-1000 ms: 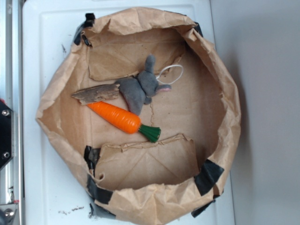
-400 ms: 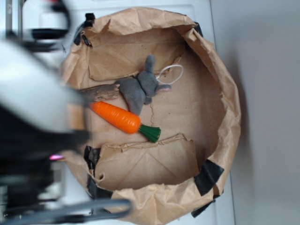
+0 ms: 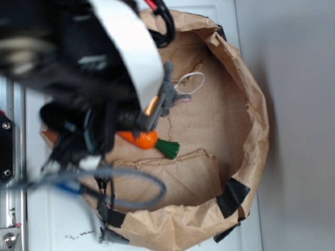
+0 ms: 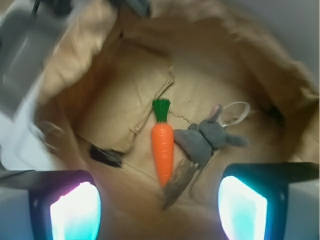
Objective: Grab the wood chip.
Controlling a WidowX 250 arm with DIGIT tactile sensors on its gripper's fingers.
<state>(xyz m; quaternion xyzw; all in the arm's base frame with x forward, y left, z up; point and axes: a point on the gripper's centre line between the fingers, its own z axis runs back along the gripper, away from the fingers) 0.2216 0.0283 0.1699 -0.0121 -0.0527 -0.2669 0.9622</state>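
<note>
My end effector (image 4: 159,212) hangs wide open and empty above the crumpled brown paper bag (image 4: 280,75). The flat brown-grey wood chip (image 4: 179,182) lies below, between my fingers, touching the orange plastic carrot (image 4: 163,150) and the grey plush rabbit (image 4: 207,137). I judge a straight descent onto the chip's free near end best, avoiding both neighbours.

Three things are laid together on the floor of the paper bag (image 4: 280,75). In the wrist view, the carrot (image 4: 163,148) is placed left of the wood chip (image 4: 179,182), touching it, and the rabbit (image 4: 206,139) is found right of the carrot.
</note>
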